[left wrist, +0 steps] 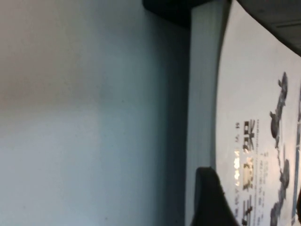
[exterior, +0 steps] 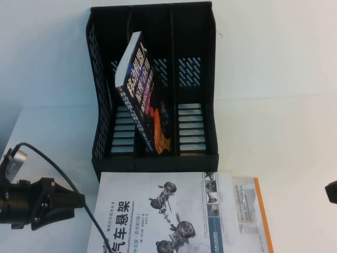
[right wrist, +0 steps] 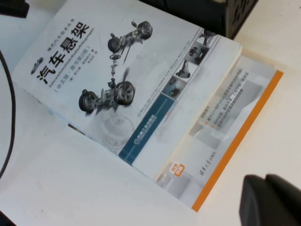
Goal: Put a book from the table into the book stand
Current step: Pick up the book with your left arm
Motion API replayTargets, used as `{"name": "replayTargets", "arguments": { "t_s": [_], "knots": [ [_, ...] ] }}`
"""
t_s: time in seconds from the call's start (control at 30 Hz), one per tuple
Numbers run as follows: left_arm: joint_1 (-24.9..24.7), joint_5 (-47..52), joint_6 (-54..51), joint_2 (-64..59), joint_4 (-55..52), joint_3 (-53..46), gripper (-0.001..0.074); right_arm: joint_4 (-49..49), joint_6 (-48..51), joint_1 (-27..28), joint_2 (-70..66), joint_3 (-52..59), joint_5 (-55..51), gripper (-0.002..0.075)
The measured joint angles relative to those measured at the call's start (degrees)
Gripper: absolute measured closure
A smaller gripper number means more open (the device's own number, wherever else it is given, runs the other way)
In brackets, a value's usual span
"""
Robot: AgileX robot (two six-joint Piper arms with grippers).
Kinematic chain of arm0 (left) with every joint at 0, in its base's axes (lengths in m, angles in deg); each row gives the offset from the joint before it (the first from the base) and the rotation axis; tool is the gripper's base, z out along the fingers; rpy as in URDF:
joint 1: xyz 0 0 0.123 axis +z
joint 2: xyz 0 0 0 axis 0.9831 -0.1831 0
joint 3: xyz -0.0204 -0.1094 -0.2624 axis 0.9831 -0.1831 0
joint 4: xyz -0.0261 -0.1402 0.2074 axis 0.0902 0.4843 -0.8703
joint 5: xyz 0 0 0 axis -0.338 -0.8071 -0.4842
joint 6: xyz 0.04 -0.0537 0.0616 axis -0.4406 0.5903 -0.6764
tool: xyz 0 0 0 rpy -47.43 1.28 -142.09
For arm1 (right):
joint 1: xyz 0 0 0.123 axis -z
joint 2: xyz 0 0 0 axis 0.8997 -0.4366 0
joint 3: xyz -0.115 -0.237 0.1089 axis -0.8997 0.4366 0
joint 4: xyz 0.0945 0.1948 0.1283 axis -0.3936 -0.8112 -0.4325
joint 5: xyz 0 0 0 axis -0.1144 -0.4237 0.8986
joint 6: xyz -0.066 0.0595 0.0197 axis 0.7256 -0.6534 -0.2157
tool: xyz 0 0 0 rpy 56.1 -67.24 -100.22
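left gripper [exterior: 79, 203]: lower left of the high view, just beside the book's [exterior: 163, 216] page edge, fingers — can't tell.
right gripper [exterior: 331, 191]: right edge, fingers — can't tell.
book: flat on the table [exterior: 284, 105], atop the orange-edged book [exterior: 258, 211], in front of the book stand [exterior: 152, 84].
risk: I'd likely shove it sideways, or pinch both books.

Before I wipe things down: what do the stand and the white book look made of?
Stand: looks like black moulded plastic with a dull sheen, judging by its slotted vents. Book: paper, its cover seemingly smooth-coated, with printed drawings and a visible page edge.
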Motion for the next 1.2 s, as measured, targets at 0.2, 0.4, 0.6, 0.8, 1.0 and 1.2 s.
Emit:
{"name": "replayTargets", "arguments": {
  "t_s": [0.2,0.4,0.6,0.8,1.0,1.2],
  "knots": [
    [0.0,-1.57,-0.03,-3.07,1.32,0.28,0.0294,0.86,-0.16,0.0,0.0,0.0,-0.52,0.0728],
    [-1.42,-1.57,-0.46,-5.91,2.38,0.42,0.0237,1.18,-0.25,0.0,0.0,0.0,-0.41,0.0728],
    [-5.39,-2.21,-3.6,-8.1,3.68,0.42,0.0234,1.28,-0.25,0.0,0.0,0.0,-0.09,0.0728],
    [-5.95,-0.53,-4.4,-10.43,6.28,0.55,0.0234,1.28,-0.25,0.0,0.0,0.0,0.04,0.0728],
    [-7.46,0.25,-4.52,-11.68,7.01,0.55,0.0234,1.28,-0.67,0.0,0.0,0.0,0.04,0.0728],
    [-8.2,0.37,-5.13,-12.59,8.16,0.55,0.0237,1.28,-0.71,0.0,0.0,0.0,0.34,0.0728]
  ]
}}
